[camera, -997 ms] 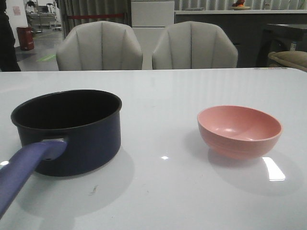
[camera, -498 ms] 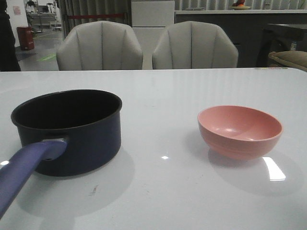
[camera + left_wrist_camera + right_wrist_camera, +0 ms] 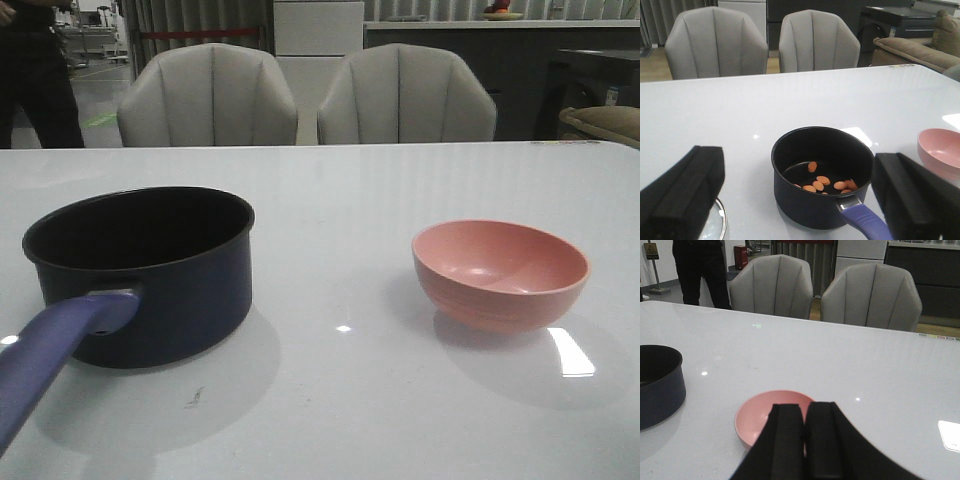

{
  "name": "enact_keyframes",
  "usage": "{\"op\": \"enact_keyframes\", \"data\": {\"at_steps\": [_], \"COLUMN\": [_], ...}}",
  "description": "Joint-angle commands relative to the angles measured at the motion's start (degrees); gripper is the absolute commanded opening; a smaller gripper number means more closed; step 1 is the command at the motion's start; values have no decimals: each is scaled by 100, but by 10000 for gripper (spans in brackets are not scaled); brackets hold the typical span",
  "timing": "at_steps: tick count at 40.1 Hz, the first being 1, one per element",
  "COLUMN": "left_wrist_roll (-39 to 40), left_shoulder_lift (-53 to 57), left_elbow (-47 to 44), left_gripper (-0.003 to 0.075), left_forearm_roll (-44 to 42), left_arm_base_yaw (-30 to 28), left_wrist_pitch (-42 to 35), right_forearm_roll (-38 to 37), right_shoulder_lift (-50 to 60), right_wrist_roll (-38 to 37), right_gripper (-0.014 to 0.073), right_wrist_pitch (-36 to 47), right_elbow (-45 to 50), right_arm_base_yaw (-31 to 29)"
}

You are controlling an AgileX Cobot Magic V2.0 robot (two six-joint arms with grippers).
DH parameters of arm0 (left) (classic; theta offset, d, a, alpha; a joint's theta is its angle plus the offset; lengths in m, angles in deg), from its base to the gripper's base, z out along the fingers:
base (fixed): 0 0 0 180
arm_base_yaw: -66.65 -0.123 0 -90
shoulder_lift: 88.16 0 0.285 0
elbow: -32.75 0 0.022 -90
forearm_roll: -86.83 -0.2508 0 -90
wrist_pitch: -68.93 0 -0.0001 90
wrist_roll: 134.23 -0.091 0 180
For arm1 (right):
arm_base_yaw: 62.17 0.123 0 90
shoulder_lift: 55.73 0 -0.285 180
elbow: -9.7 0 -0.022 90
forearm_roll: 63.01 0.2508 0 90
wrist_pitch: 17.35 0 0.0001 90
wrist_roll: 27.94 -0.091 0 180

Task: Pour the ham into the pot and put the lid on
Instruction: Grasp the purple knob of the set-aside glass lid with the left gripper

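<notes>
The dark navy pot stands at the left of the white table, its purple-blue handle pointing toward me. In the left wrist view several orange-pink ham slices lie on the bottom of the pot. My left gripper is open above and on the near side of the pot, holding nothing. Only a sliver of the lid's metal rim shows beside the left finger. My right gripper is shut and empty, hovering over the near side of the pink bowl. Neither gripper shows in the front view.
The pink bowl sits empty at the right of the table. Two grey chairs stand behind the far table edge. A person in dark clothes stands at the back left.
Pot and bowl have not moved. A person in dark clothes has stepped further into view at the back left.
</notes>
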Motion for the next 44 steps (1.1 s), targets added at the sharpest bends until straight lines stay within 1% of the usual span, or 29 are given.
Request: {"op": "enact_keyframes", "data": {"at_steps": [1,7,10,18,22,25,31,34,40,44], "left_wrist_roll": [712,1928,2439,2576,2702,2710,2651,2336,1289,1195], "left_shoulder_lift": [-511,-1325,-1783,-3081,-3749,-4122,-4867,-5274,-6124,-6622], "left_elbow": [420,777,993,1568,1821,1960,2270,2455,2884,3236], "left_gripper": [660,659,659,659,659,659,659,659,659,659], "left_forearm_roll": [-473,-1768,-2170,-2259,-2259,-2185,-1933,-1691,-636,-525], "left_arm_base_yaw": [42,42,42,32,-115,-346,-1015,-1332,-2030,-2416], "left_wrist_pitch": [-266,152,436,1104,1221,1212,1198,1281,1554,1939], "right_forearm_roll": [9,9,9,9,9,9,9,9,9,9], "right_shoulder_lift": [-46,-46,-46,-46,-46,-46,-46,-46,-46,-46], "right_wrist_roll": [57,57,57,57,57,57,57,57,57,57], "right_gripper": [161,161,161,161,161,161,161,161,161,161], "right_wrist_pitch": [461,461,461,461,461,461,461,461,461,461], "right_elbow": [-155,-155,-155,-155,-155,-155,-155,-155,-155,-155], "right_arm_base_yaw": [-1,-1,-1,-1,-1,-1,-1,-1,-1,-1]}}
